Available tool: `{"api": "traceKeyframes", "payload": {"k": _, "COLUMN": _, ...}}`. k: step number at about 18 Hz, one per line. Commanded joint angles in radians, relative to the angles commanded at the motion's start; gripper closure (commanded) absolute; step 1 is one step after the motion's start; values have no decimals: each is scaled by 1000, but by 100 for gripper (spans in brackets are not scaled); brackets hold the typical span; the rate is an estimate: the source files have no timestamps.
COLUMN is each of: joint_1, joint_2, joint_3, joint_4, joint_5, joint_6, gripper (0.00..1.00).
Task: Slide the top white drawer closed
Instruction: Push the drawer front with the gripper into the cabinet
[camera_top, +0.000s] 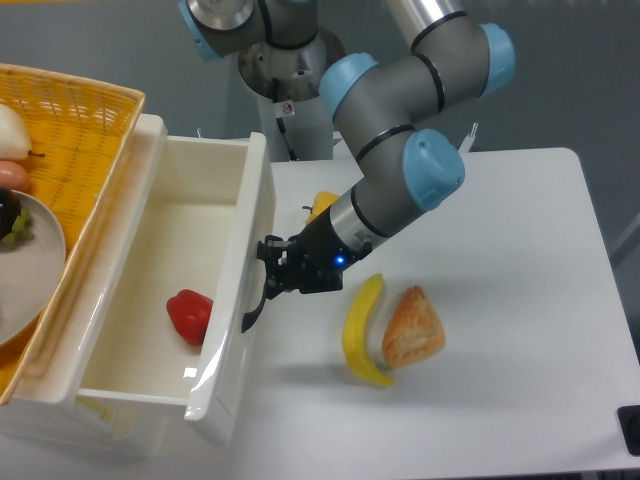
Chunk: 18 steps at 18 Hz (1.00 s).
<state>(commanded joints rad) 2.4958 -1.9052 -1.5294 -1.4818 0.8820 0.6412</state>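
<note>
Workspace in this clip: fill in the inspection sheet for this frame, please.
Surface: white table, bare on its right side.
Job's things: top white drawer pulled open; a red pepper lies inside; no handle is visible on its front panel.
Clutter: banana and a piece of bread side by side on the table; a small yellow item partly hidden behind the arm; yellow wicker basket at left holding a plate and some food.
Grippers: pincer at the drawer front; cannot tell whether open or shut.
Cables: a dark one behind the table, near the robot's base.
Surroundings: grey floor; a dark object at the right edge.
</note>
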Motion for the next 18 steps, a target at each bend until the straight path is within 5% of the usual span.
{"api": "traceKeyframes", "payload": {"k": 18, "joint_1": -49, "joint_2": -5, "joint_3": -2, "joint_4": 9, "joint_5": 2, "joint_6": -23, "gripper": 96}}
